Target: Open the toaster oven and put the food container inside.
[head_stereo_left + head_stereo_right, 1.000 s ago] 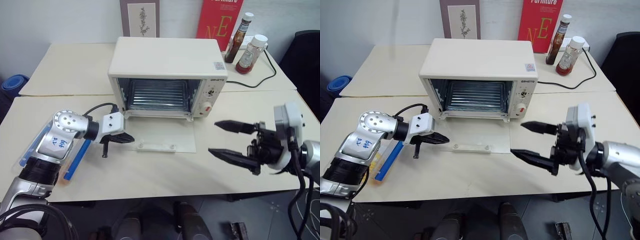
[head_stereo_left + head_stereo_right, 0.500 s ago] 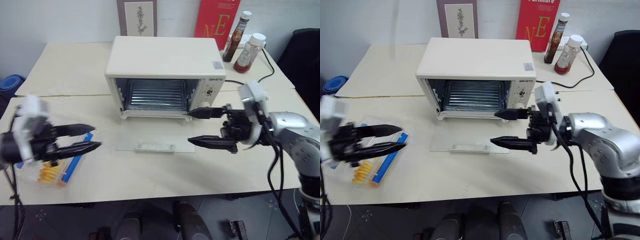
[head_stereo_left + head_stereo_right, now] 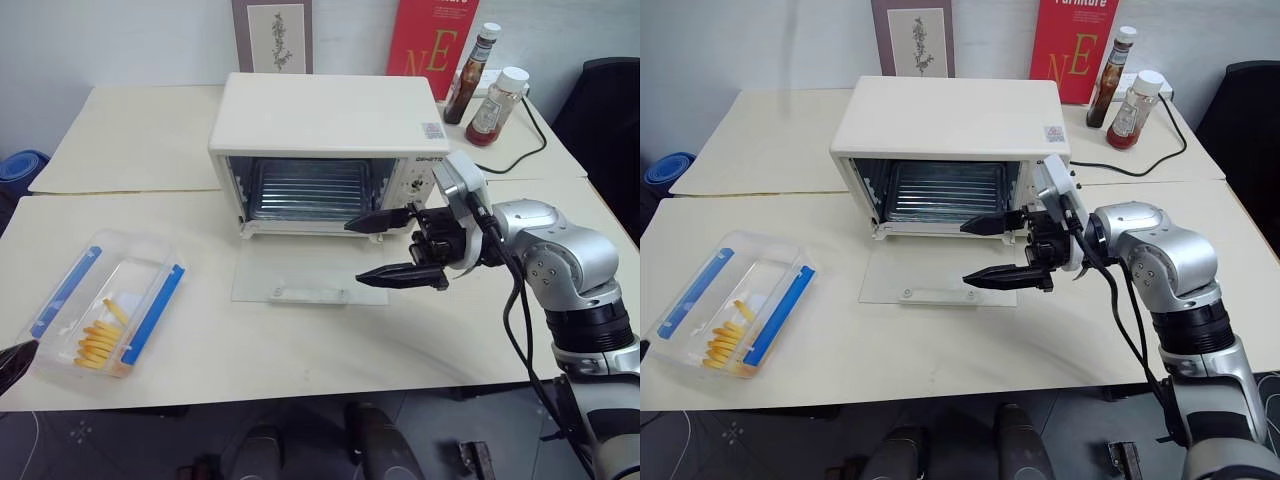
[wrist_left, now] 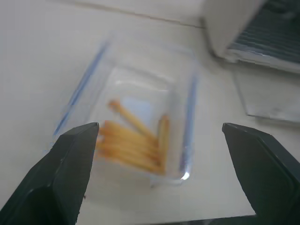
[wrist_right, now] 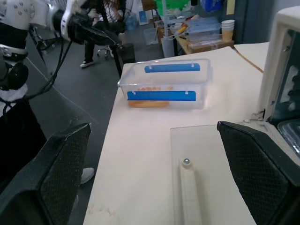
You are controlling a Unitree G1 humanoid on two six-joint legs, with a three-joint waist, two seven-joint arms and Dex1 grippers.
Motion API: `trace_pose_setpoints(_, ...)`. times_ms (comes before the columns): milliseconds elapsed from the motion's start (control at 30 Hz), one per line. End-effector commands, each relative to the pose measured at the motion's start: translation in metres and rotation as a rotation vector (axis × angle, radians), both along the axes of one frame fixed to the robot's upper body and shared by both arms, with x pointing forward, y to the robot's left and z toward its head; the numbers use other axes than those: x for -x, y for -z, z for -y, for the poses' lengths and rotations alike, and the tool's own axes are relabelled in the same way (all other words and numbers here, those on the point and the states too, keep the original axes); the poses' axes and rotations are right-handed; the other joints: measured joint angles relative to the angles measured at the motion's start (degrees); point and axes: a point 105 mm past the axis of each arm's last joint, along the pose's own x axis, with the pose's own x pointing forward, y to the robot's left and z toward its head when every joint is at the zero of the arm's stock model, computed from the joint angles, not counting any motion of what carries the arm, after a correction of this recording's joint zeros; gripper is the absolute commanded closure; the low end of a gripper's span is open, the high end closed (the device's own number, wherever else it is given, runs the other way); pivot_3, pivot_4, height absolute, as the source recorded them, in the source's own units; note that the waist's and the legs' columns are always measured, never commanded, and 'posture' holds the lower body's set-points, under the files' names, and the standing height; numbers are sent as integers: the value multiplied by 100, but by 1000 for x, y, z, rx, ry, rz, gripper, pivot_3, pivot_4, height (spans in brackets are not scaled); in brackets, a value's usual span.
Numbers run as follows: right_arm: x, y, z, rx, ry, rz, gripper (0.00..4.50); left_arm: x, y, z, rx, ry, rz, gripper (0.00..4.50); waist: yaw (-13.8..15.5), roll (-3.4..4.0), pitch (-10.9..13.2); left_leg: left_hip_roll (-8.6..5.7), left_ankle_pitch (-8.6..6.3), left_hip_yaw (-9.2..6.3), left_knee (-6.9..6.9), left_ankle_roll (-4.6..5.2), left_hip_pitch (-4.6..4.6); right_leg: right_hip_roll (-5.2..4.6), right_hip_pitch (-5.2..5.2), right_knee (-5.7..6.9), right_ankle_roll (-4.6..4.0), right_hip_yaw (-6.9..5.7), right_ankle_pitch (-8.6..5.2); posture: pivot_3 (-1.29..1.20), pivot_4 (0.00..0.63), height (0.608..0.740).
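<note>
- We see the toaster oven [image 3: 330, 150] at the back-middle of the table [image 3: 300, 350], its glass door [image 3: 310, 275] already dropped flat onto the tabletop, wire rack [image 3: 308, 190] exposed. So the opening part looks done; the container step isn't.
- Food container [image 3: 105, 312] sits near the table's front-left corner, well apart from the oven, fries [image 3: 98, 340] piled at its near end. Nothing is holding it.
- Left gripper [image 4: 164, 178]: jaws spread wide w/ the box lying beyond and between them in the left wrist view, not touching. In the left eye view we catch just a dark tip at the table's front-left edge.
- Right gripper [image 3: 385, 248]: fingers wide apart, empty, hovering over the door's right end, just in front of the oven's knob panel [image 3: 428, 190].
- Risk 1: box is close to the front-left edge; a sloppy approach from the oven side could nudge it off the table.
- Risk 2: clear plastic walls are prob. slick & flexy; a pinch on one wall could tilt it and spill fries.
- Risk 3: right gripper hangs well above the door; if it sits there during the carry, the arms may clash, or a dip may strike the glass or door handle [image 3: 308, 292].
- Risk 4: box entering tilted could catch the rack's front lip & jam at the opening.
</note>
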Motion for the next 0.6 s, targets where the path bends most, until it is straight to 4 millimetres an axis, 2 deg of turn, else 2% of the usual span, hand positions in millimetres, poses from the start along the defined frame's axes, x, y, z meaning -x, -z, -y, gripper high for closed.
trace_pose_setpoints(33, 3, -11, -1, -23, -23, 42, 0, 5, 6, -7, 47, -99, 22, 24, -1, -1, -1, 0, 0, -3, 0, -1, 1, 0, 0, 1, -3, -1, -1, 0, 150, 740)
trace_pose_setpoints(200, 5, -10, -2, -30, -23, 33, 0, -2, 26, -18, 127, -246, 15, 24, -3, -3, -2, 0, -6, -3, 0, -15, 7, -4, 0, 10, 5, 0, 3, 0, 150, 740)
trace_pose_setpoints(333, 5, -10, 0, -44, -3, 20, 0, -1, 51, -23, 171, -325, -100, 24, -10, -11, -7, 2, -11, -2, 0, -27, 10, -6, 0, 11, 7, -2, 4, 0, 150, 740)
trace_pose_setpoints(433, 7, -11, 0, -54, 2, 14, 0, -17, 55, -24, 241, -328, -77, 24, -2, -11, -7, 3, -13, -2, 0, -29, 10, -6, 0, 11, 6, -3, 4, 0, 150, 740)
trace_pose_setpoints(600, 10, -10, 2, -69, 27, 6, 0, -46, 53, -14, 290, -276, -70, 24, 42, -27, -17, 0, -13, -5, 2, -32, 10, -11, 1, 14, 9, -5, 5, 0, 150, 740)
